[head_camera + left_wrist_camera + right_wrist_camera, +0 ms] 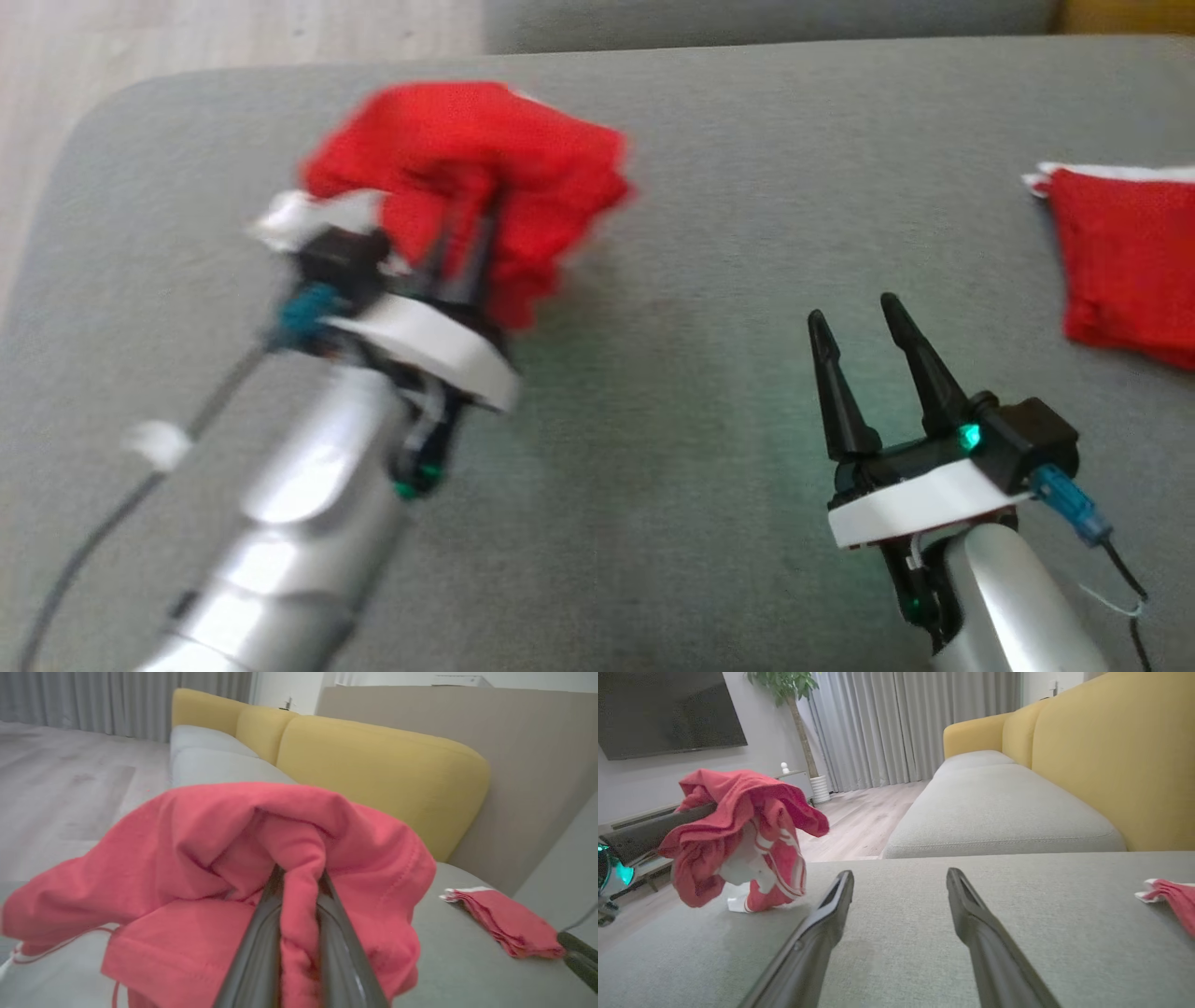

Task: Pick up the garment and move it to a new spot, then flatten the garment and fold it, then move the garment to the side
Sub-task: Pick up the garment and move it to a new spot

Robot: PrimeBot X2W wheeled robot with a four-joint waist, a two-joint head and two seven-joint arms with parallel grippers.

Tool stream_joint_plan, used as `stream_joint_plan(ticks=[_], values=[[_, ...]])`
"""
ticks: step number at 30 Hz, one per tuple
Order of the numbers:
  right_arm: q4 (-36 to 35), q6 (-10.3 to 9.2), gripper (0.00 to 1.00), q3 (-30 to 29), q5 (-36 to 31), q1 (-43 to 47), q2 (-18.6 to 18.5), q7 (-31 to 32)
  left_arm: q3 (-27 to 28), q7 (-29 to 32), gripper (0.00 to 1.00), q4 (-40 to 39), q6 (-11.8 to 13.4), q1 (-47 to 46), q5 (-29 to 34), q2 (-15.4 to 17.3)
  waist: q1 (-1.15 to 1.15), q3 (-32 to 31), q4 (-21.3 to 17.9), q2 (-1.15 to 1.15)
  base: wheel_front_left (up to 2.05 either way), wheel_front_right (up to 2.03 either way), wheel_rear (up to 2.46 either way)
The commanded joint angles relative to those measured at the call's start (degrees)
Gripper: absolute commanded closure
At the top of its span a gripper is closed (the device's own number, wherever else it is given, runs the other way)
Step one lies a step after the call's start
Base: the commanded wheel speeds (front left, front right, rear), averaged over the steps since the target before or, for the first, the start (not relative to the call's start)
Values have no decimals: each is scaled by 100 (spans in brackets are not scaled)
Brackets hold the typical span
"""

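Here, the left gripper (471,219) is clamped on the red garment (467,140), its two dark fingers nearly together with a fold of cloth pinched between them. In the left wrist view that fold runs down between the fingers (261,933), and the rest of the garment (187,849) bunches around and over their tips. The garment is held toward the far left part of the grey seat cushion (700,280). In the right wrist view it hangs in a crumpled bundle (738,807), white stripes and lining showing underneath. Whether its lowest edge touches the cushion cannot be told. The left arm and the garment are blurred in the head view.

The right gripper (851,310) stands wide open and empty over the cushion's near right part, well apart from the garment, fingers pointing across the bare fabric (900,873). A second red garment (1130,252), folded flat with a white edge, lies on the cushion at the far right. Yellow backrests (373,765) rise behind the seats, with a wooden floor (868,812) and grey curtains (901,728) beyond.
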Motion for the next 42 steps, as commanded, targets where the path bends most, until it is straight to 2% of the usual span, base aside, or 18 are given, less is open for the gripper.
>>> stream_joint_plan(ticks=[1, 5, 6, 7, 12, 17, 20, 25, 30, 33, 37, 42], values=[[-208, -4, 0, 108, 51, -102, -9, -61, 125, 5, 100, -208, 50, -203, 54, 42, 1, 39, -177, 0, 0, 0, 0], [-235, -4, 0, 105, 207, -162, -9, -61, -147, 57, 100, -205, 259, -218, 152, -413, 1, 177, -463, 0, 0, 0, 0], [-233, -4, 0, 120, 235, -184, -9, -61, -215, 68, 86, -167, 327, -242, 178, -495, 1, 217, -530, 0, 0, 0, 0], [-231, -4, 0, 128, 223, -207, -9, -61, -320, 94, 0, -111, 386, -271, 229, -561, 1, 252, -588, 0, 0, 0, 0], [-253, -4, 0, 102, 257, -300, -9, -61, -836, 123, 0, 15, 314, -364, 226, -716, 1, 408, -752, 0, 0, 0, 0], [-246, -4, 0, -13, 234, -293, -9, -61, -942, -166, 0, 101, 367, -491, 167, -732, 1, 400, -623, 0, 0, 0, 0], [-219, -4, 0, -60, 211, -247, -9, -61, -801, -397, 0, 240, 519, -580, 290, -602, 1, 285, -436, 0, 0, 0, 0], [-152, -4, 0, -166, 156, -158, -9, -61, -462, -585, 0, 238, 650, -419, 465, -89, 1, 20, -72, 0, 0, 0, 0], [-73, -4, 0, -243, 111, -19, -9, -61, -34, -612, 0, -214, 769, 231, 653, 423, 1, -222, 230, 0, 0, 0, 0], [-32, -4, 0, -278, 97, 93, -9, -61, 173, -614, 0, -603, 939, 844, 879, 632, 1, -331, 352, 0, 0, 0, 0], [30, -4, 0, -341, 97, 253, -9, -61, 531, -615, 0, -1220, 1190, 1728, 1025, 586, 1, -382, 449, 0, 0, 0, 0], [76, -4, 0, -311, 79, 350, -9, -61, 878, -615, 0, -1662, 1214, 2381, 1249, 420, 1, -397, 502, 0, 0, 0, 0]])
